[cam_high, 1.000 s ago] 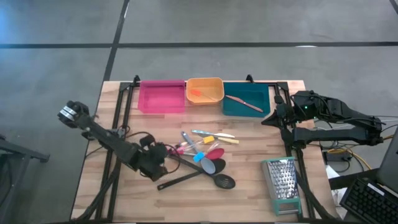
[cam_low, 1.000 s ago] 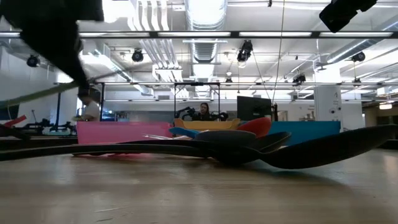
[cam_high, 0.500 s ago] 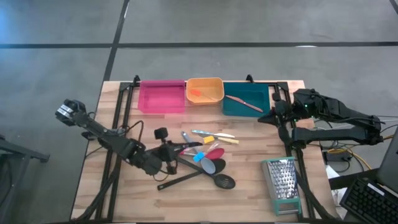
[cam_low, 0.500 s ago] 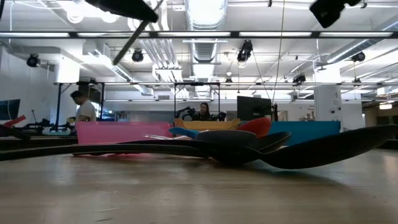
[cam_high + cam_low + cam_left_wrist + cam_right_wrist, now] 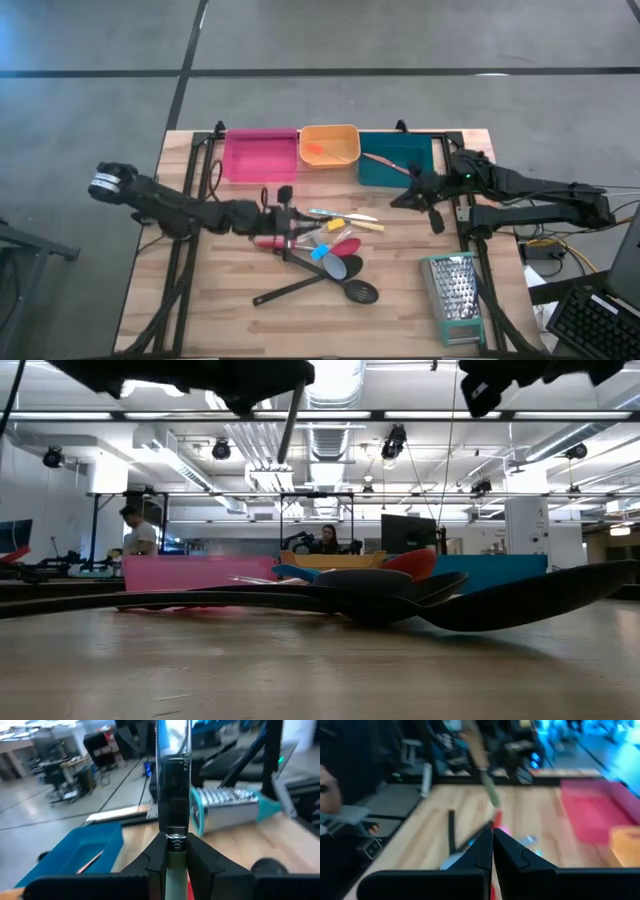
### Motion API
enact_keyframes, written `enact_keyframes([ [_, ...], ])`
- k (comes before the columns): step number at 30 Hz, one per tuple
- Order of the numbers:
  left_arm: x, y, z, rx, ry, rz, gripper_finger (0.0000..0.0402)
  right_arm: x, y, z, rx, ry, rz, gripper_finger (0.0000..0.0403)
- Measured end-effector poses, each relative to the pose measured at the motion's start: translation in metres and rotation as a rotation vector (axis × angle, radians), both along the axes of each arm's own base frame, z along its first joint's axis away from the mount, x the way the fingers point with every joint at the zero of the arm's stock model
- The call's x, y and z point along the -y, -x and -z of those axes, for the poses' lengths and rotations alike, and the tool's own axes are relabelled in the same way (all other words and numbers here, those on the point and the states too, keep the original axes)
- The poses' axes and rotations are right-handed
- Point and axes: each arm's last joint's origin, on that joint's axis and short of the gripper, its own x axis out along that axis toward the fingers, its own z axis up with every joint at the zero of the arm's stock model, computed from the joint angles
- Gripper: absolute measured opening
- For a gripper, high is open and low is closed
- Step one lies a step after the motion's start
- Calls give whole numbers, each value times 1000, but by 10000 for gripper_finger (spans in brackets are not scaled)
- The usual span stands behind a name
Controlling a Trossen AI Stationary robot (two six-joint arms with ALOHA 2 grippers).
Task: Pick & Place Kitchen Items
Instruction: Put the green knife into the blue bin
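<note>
The kitchen items lie in a loose pile (image 5: 325,245) mid-table: black long-handled spoons (image 5: 320,288), red and pink spatulas, and small blue and yellow pieces. My left gripper (image 5: 288,222) is above the pile's left end, shut on a slim utensil (image 5: 172,780) with a dark shiny front part and a pale handle. In the low view the utensil (image 5: 290,425) shows as a dark rod high above the table. My right gripper (image 5: 405,195) is shut and empty, in front of the teal bin (image 5: 395,160). Its fingers meet in the right wrist view (image 5: 492,837). My left gripper pinches the utensil between its two fingers, at the metal ring (image 5: 175,839) where the pale handle meets the dark front part. The utensil runs across the fingers, its dark front part up and its pale handle down. It hangs slanting down, clear of the table and the pile.
A pink bin (image 5: 260,155), an orange bin (image 5: 330,145) and the teal bin stand in a row along the far edge. The orange bin holds an orange piece, the teal bin a tan utensil. A metal grater with green trim (image 5: 452,290) lies near right.
My left gripper has risen and gone toward the table's far edge and right, from the near left of the pile to above its left end. It has carried the slim utensil clear of the table. My right gripper has gone toward the table's left, nearer the pile.
</note>
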Motion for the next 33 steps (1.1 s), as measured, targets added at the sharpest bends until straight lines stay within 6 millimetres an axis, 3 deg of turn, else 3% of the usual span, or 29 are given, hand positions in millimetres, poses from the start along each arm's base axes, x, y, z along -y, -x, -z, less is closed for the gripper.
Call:
enact_keyframes([
  [5,-18,0,0,78,33,78,49,2,-13,16,152,49,-9,8],
  [12,-23,-9,-11,129,37,58,49,6,-24,35,345,121,47,8],
  [19,-29,-27,-20,147,18,25,49,11,-42,58,224,56,75,8],
  [29,-40,-56,-21,145,14,-12,49,14,-69,67,139,6,18,10],
  [33,-41,-58,-22,148,12,-16,49,15,-77,65,136,2,-2,35],
])
